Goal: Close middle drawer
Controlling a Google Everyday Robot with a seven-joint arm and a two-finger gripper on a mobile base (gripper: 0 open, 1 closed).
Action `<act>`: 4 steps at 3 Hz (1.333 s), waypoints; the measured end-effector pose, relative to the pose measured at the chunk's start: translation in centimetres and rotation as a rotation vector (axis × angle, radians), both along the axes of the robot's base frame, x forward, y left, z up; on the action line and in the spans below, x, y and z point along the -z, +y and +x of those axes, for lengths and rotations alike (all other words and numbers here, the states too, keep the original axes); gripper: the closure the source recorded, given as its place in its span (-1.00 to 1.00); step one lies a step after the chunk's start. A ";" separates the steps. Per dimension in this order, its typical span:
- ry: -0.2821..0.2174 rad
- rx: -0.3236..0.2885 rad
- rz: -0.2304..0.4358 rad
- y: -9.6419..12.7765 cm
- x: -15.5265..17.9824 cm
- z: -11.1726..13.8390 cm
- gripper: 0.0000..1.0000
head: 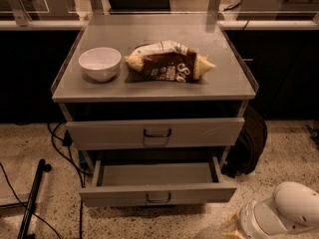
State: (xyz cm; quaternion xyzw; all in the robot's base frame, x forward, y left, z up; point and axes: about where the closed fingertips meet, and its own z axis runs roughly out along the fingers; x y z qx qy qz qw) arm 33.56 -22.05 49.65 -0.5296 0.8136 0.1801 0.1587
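The middle drawer (158,197) is a grey metal drawer with a long low front and a small dark handle at its centre. It stands pulled far out, and its empty inside (157,173) shows. The drawer above it (157,133) is nearly shut, and anything below the middle drawer is hidden by it. My gripper (235,227) is at the bottom right of the view, at the end of the white rounded arm (294,208). It is low, just in front of and to the right of the open drawer's right front corner, and it does not touch the drawer.
A white bowl (99,62) and a brown and white chip bag (169,60) lie on the cabinet's grey top (149,31). A black bag (247,143) leans against the cabinet's right side. Cables (62,148) and a black pole (32,198) are on the speckled floor at the left.
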 end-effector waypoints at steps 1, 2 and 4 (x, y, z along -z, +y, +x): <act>-0.089 -0.044 -0.010 0.7 2.4 1.2 1.00; -0.184 -0.085 -0.005 1.6 4.2 2.6 1.00; -0.363 -0.103 0.035 2.7 7.5 5.8 1.00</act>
